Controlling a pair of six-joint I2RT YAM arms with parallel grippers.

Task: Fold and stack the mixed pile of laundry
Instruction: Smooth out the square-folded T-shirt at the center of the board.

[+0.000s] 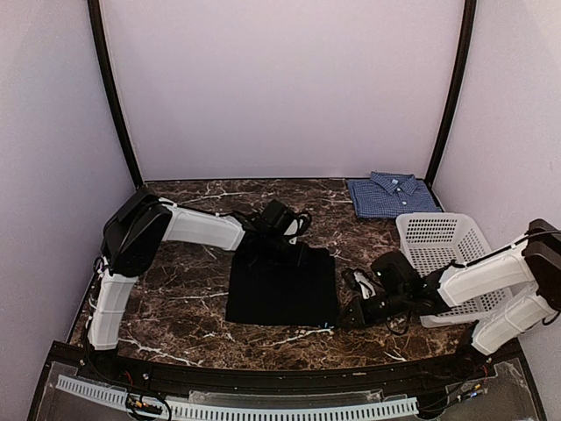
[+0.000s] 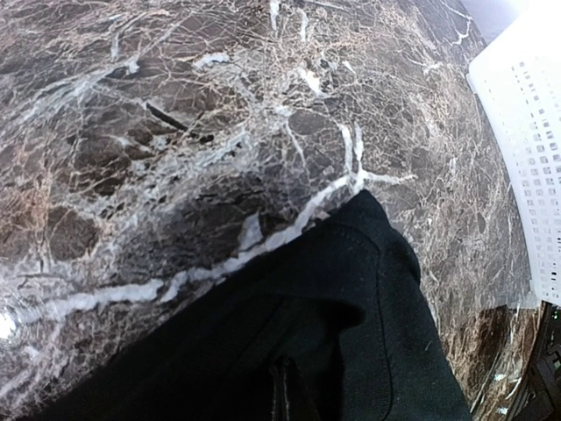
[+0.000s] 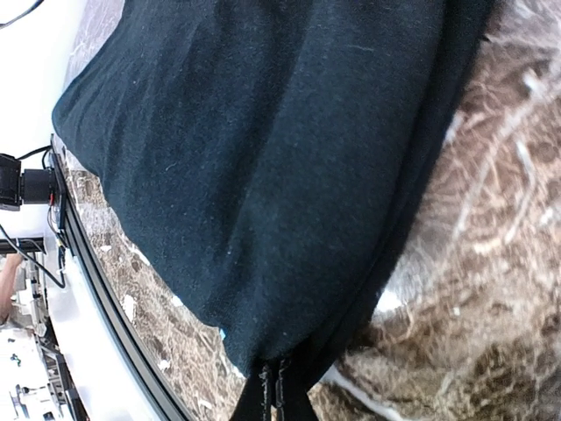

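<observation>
The black garment (image 1: 282,288) lies folded into a flat rectangle in the middle of the marble table. My left gripper (image 1: 282,243) is down on its far edge, and in the left wrist view its fingers (image 2: 282,396) are pressed together with the black garment (image 2: 351,333) bunched around them. My right gripper (image 1: 344,317) sits at the near right corner. Its fingers (image 3: 273,393) are shut on the corner of the black garment (image 3: 263,158). The blue-and-white check shirt (image 1: 390,194) lies folded at the back right, away from both grippers.
A white perforated basket (image 1: 438,250) stands on the right side, partly under my right arm; its wall (image 2: 530,132) shows at the right of the left wrist view. The table's near rail (image 3: 96,289) runs close to the right gripper.
</observation>
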